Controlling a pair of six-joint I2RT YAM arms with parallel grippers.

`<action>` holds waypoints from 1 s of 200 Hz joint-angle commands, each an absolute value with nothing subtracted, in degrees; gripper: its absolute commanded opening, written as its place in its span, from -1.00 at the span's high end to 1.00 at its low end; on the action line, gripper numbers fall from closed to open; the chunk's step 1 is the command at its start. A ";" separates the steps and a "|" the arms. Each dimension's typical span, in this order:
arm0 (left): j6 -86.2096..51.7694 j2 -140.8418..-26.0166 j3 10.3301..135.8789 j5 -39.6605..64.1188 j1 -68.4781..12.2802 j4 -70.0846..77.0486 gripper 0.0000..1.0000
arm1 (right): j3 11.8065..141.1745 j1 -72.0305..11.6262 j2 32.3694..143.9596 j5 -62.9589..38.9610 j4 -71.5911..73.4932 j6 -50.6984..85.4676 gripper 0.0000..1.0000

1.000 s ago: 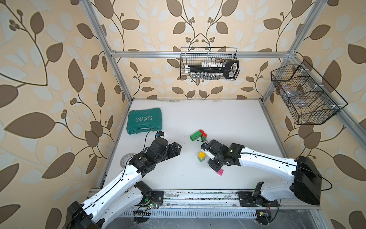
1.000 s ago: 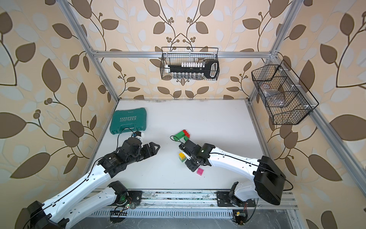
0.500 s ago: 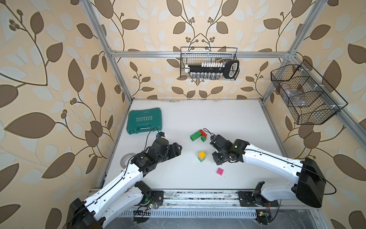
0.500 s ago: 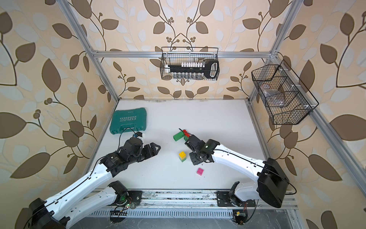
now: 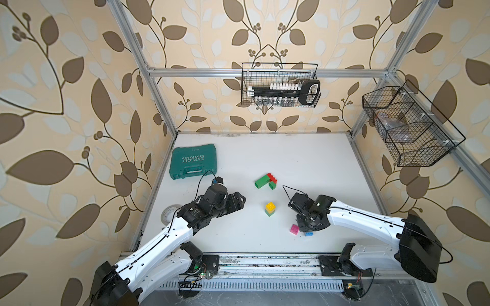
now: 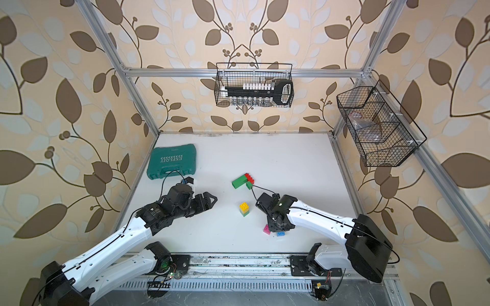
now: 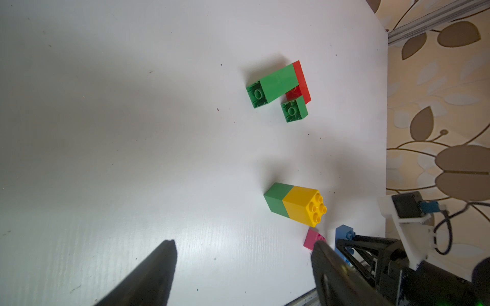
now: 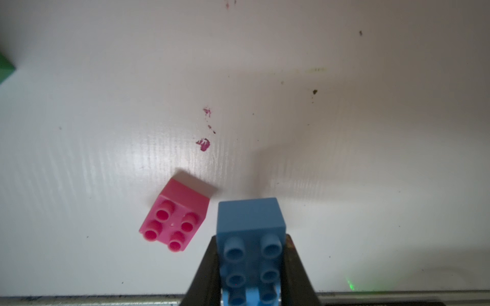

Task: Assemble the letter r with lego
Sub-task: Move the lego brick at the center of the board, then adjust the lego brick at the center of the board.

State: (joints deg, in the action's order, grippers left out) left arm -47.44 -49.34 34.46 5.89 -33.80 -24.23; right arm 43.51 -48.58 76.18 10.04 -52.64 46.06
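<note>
Pinching the blue brick (image 8: 250, 216), the right gripper (image 5: 305, 229) works low by the table's (image 5: 265, 153) 6 o'clock edge, with wide bare white toward 12. The pink brick (image 8: 176, 214) lies just apart at its 9 o'clock. The left gripper (image 7: 243, 244) is spread wide, with the yellow-green stack (image 5: 270, 208) at its 3 o'clock and the green-red piece (image 5: 266, 181) beyond the stack at 12.
</note>
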 commanded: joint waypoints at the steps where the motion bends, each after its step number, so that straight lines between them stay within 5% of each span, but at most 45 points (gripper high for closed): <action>1: -46.14 -48.79 34.77 6.77 -34.02 -24.41 -0.64 | 42.98 -48.46 79.95 7.59 -48.08 44.75 1.00; 71: -46.41 -46.84 34.12 5.32 -34.02 -25.66 -0.65 | 51.69 -52.23 89.57 5.51 -45.53 34.35 1.00; 118: -45.47 -45.50 34.98 3.79 -34.02 -27.72 -0.65 | 56.86 -52.22 86.21 7.73 -51.42 30.59 1.00; 148: -45.52 -43.49 34.99 2.06 -34.04 -28.52 -0.66 | 63.72 -51.59 82.28 10.94 -54.04 10.48 1.00; 200: -48.60 -39.56 34.33 0.61 -34.02 -29.92 -0.67 | 66.19 -49.70 76.79 -10.21 -55.30 -33.80 1.00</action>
